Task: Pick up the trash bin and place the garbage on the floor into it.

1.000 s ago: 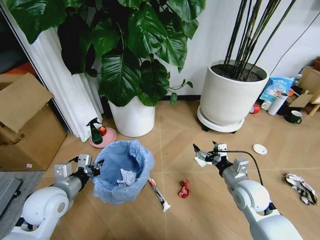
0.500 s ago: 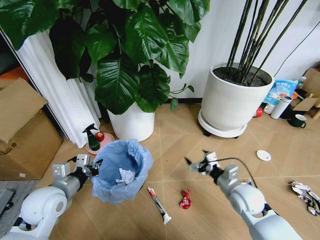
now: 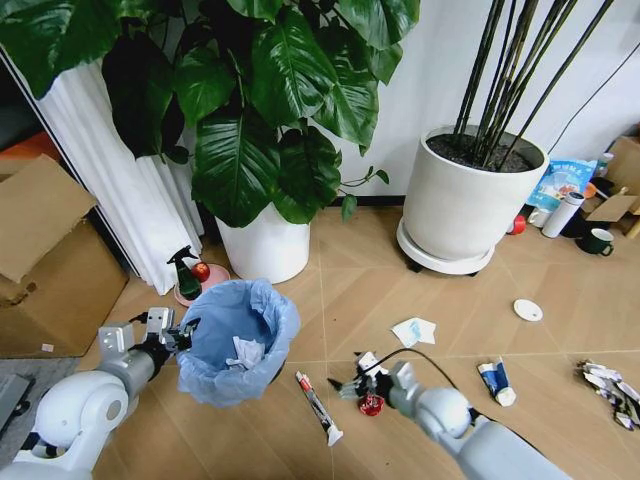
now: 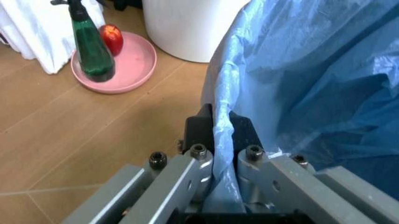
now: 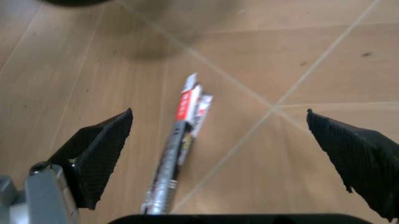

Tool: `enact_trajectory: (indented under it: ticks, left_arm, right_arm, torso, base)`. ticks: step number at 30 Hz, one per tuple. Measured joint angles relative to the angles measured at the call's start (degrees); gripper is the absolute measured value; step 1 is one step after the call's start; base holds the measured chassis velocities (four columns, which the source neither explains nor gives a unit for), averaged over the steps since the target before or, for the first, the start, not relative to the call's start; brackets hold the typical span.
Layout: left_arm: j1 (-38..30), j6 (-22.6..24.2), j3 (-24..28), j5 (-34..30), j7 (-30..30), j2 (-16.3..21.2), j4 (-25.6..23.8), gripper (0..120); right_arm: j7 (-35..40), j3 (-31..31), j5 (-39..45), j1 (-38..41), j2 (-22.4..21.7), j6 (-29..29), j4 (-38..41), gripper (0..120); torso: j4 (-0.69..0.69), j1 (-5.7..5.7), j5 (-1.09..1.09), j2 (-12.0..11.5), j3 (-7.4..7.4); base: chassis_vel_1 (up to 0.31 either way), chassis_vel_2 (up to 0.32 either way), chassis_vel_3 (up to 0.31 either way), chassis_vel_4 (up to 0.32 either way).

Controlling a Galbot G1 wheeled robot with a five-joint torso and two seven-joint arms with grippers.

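**A:** Where is the trash bin?

**B:** The trash bin [image 3: 238, 340] sits low on the herringbone floor [image 3: 440, 290], at about seven o'clock in the head view, in front of a white plant pot [image 3: 264, 247]. The left tool [image 3: 176, 335] is pressed together on its rim, pinching the blue liner bag [image 4: 299, 88] between both fingers. A crumpled white tissue [image 3: 246, 351] lies inside.

**A:** And the other arm?

**B:** The right tool [image 3: 352, 384] hangs low at six o'clock, fingers [image 5: 100, 154] spread wide, holding nothing. A thin tube [image 3: 318, 408] lies on the floor just beside it; a red crushed wrapper [image 3: 372, 404] sits by its tip. More litter: a white tissue [image 3: 413, 331] at center, a white disc [image 3: 527, 310] at three o'clock, printed wrappers [image 3: 610, 390] at four.
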Motion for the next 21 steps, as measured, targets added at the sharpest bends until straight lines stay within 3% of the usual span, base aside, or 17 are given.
enact_trajectory:
  ticks: [21]
  left_arm:
    - [-1.2,0.2,-0.5,-0.6,-0.3,-0.4,1.0,0]
  right_arm:
    - [2.9,-7.1,2.5,5.8,10.7,-5.7,-11.4,100]
  torso:
    - [0.0,0.0,-0.01,0.0,0.0]
  base:
    - [0.0,0.0,0.0,0.0]
